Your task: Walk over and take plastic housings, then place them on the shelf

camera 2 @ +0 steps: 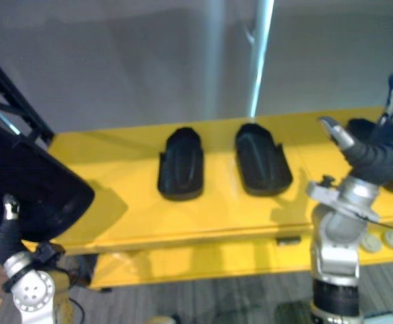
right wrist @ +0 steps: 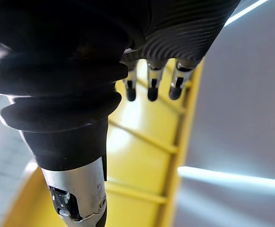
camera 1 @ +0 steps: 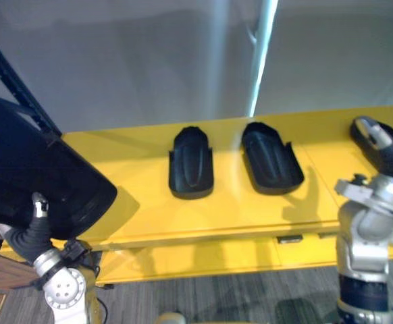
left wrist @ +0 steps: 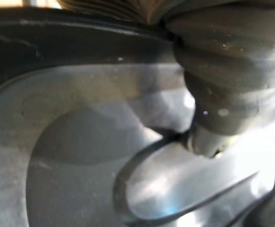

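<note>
Two black plastic housings (camera 1: 191, 164) (camera 1: 271, 158) lie side by side, hollow side up, in the middle of the yellow shelf (camera 1: 237, 209). A third housing (camera 1: 357, 138) lies at the shelf's right end, partly behind my right hand (camera 2: 379, 152). That hand hovers over it, open, fingers straight and thumb spread, holding nothing. At the far left a large black housing (camera 1: 41, 175) overhangs the shelf's left end. My left hand (camera 1: 31, 233) grips it from below, thumb over its rim. The left wrist view looks into the housing's hollow (left wrist: 81, 156).
A grey wall stands behind the shelf, with a bright vertical pole (camera 1: 264, 54). A black rack post (camera 1: 14, 84) slants up at the left. Two pale round discs (camera 2: 384, 239) sit on the shelf's lower right edge. Grey carpet (camera 1: 217, 297) lies below.
</note>
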Available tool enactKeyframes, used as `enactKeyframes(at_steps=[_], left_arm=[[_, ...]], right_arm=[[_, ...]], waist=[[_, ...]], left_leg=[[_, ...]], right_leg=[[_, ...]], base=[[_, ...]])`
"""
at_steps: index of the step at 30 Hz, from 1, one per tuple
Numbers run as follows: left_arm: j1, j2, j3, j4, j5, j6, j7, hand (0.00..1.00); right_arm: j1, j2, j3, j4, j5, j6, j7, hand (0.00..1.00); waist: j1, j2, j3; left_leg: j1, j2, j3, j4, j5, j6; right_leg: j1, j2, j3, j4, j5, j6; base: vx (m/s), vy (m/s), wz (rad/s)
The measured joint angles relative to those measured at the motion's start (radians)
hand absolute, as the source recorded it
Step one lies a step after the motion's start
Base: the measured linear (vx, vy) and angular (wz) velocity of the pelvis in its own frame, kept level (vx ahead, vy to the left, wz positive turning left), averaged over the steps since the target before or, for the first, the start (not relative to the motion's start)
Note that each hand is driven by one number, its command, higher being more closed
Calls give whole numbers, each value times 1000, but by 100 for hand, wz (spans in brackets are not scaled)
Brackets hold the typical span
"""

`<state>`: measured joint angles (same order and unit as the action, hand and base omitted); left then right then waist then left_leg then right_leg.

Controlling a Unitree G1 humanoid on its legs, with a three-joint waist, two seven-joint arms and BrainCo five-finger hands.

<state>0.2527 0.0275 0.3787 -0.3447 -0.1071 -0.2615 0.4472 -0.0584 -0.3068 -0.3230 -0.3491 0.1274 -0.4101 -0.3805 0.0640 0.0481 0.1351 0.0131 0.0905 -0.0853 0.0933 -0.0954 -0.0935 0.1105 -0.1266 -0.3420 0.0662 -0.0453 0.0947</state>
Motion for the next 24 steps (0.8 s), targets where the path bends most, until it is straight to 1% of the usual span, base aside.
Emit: enactKeyframes(at_steps=[1,2,3,4,5,6,7,8,9,10,11,12,13,15,16,17,18,19,20,21,22,23,24], left_arm=[[9,7,25,0,13,34,-31,100],[21,8,61,1,45,68,-60,100],[28,12,80,1,53,83,-73,100],[35,44,112,11,82,111,-90,100],[35,100,144,48,87,133,-119,100],[35,133,158,74,86,142,-135,100],[29,204,178,134,86,161,-171,100],[20,270,190,202,87,172,-209,100],[15,302,193,234,84,179,-229,100],[2,362,192,308,74,191,-273,100],[-28,417,188,389,76,208,-312,100],[-45,445,185,439,76,211,-328,100],[-83,495,180,528,74,219,-356,100],[-152,587,127,659,34,240,-411,100],[-171,608,107,683,32,246,-423,100],[-205,637,66,724,31,252,-444,100],[-238,658,22,754,27,278,-488,100],[-244,662,12,760,27,285,-499,100],[-269,680,-28,775,26,309,-532,100],[-302,694,-64,790,22,327,-558,100],[-322,701,-82,802,11,337,-571,100],[-365,714,-115,823,-6,366,-596,100],[-391,717,-128,841,-5,378,-606,100]], right_arm=[[46,22,-35,0,20,1,-11,0],[83,50,-64,0,30,4,-16,0],[98,63,-74,0,32,4,-18,0],[125,77,-93,0,36,4,-18,0],[144,78,-99,1,37,4,-19,0],[148,78,-100,3,37,4,-21,0],[158,78,-106,3,37,4,-30,0],[167,78,-109,6,44,4,-36,0],[169,78,-109,10,52,5,-37,0],[174,77,-111,31,66,7,-38,0],[175,77,-119,63,77,24,-47,0],[176,77,-126,86,85,32,-55,0],[182,76,-141,137,96,45,-67,0],[217,75,-176,254,118,73,-78,0],[227,75,-184,292,130,73,-78,0],[243,75,-200,365,137,81,-78,0],[260,75,-222,446,133,93,-79,0],[262,75,-226,461,133,95,-79,0],[274,74,-243,509,133,102,-77,0],[283,73,-262,557,133,102,-76,0],[286,72,-269,581,133,102,-76,0],[295,72,-283,623,133,102,-72,0],[300,71,-286,644,132,102,-69,0]], waist=[[-4,-4,2],[-23,-5,3],[-29,-4,2],[-41,-5,3],[-51,-6,3],[-51,-4,4],[-53,-1,1],[-55,2,-2],[-56,3,-1],[-59,4,-1],[-67,3,-2],[-72,2,-2],[-81,1,-1],[-85,-5,-6],[-87,-7,-7],[-100,-6,-6],[-108,-4,-5],[-108,-3,-5],[-114,-2,-4],[-130,-2,-4],[-136,-2,-4],[-138,-1,-4],[-139,-1,-4]], left_leg=[[3,-8,17,-19,13,8],[4,-20,23,-28,22,19],[5,-23,34,-32,26,20],[6,-25,81,-34,31,20],[11,-34,106,-37,35,21],[21,-35,127,-49,39,24],[37,-39,157,-66,44,25],[45,-39,193,-79,47,26],[49,-40,210,-86,51,24],[57,-44,235,-94,54,25],[62,-47,250,-94,54,25],[64,-49,258,-96,54,25],[74,-50,275,-102,54,25],[76,-50,309,-105,54,25],[76,-50,316,-108,54,25],[76,-51,324,-111,54,25],[95,-51,344,-121,54,25],[96,-51,349,-122,54,25],[99,-52,368,-120,54,24],[100,-52,370,-122,53,24],[101,-52,371,-122,53,24],[106,-50,377,-124,53,23],[109,-49,382,-125,52,23]], right_leg=[[4,-15,-16,0,0,1],[15,-31,-33,0,-1,2],[19,-39,-42,1,-1,2],[21,-57,-44,10,-9,14],[21,-71,-43,20,-16,24],[21,-76,-39,22,-16,24],[21,-84,-31,24,-17,25],[13,-91,-16,28,-17,26],[7,-94,-9,30,-17,26],[-5,-99,10,35,-16,29],[-13,-103,26,37,-14,32],[-19,-104,37,39,-13,33],[-26,-105,52,44,-13,33],[-48,-103,91,49,-12,34],[-57,-102,100,50,-11,35],[-63,-102,107,50,-11,36],[-68,-99,126,52,-10,36],[-70,-99,131,53,-10,36],[-75,-97,148,56,-10,36],[-76,-95,151,56,-10,36],[-76,-95,151,56,-10,36],[-77,-92,158,57,-10,36],[-77,-91,162,57,-10,36]], base=[[9,70,47],[15,80,44],[15,99,41],[2,98,24],[-3,94,11],[-7,92,-9],[-2,63,-21],[-5,77,-24],[-3,65,-31],[0,82,-38],[10,68,-37],[16,68,-38],[13,62,-38],[15,56,-43],[18,34,-31],[37,41,-33],[37,34,-32],[24,40,-41],[5,23,-26],[9,25,-20],[19,14,-11],[8,8,-12],[-5,8,-20]])
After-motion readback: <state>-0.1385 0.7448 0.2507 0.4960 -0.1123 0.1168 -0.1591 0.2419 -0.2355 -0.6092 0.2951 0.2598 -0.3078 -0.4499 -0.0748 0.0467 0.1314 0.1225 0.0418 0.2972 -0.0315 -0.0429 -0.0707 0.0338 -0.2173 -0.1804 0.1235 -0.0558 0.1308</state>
